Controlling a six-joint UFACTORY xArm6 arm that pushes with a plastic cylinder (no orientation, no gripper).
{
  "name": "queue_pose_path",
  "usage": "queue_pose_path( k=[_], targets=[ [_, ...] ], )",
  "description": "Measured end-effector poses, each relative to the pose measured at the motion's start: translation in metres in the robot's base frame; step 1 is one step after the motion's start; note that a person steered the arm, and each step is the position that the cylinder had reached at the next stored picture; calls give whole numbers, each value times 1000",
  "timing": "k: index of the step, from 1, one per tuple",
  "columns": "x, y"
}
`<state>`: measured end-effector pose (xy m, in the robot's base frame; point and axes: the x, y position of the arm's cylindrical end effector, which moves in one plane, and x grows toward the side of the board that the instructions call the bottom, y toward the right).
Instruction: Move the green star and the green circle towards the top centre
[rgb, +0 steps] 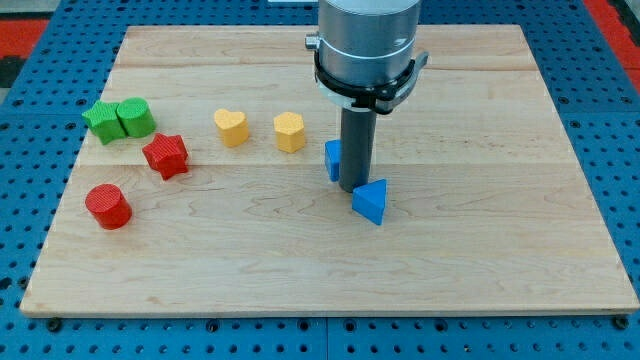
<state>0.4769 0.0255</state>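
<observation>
The green star (100, 120) lies at the view's left, touching the green circle (135, 118) on its right. My tip (353, 189) rests on the board right of centre, between a blue block (333, 159) partly hidden behind the rod and a blue triangle (370, 201) just to its lower right. The tip is far to the right of both green blocks.
A red star (166, 155) sits below right of the green circle and a red cylinder (108, 206) lower left. A yellow heart (231, 127) and a yellow hexagon-like block (290, 131) lie between the green blocks and the tip. The wooden board (480, 250) rests on a blue pegboard.
</observation>
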Motion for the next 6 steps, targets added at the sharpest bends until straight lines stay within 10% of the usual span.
queue_pose_path(
  k=[5, 6],
  targets=[
    [62, 77],
    [91, -56]
  ],
)
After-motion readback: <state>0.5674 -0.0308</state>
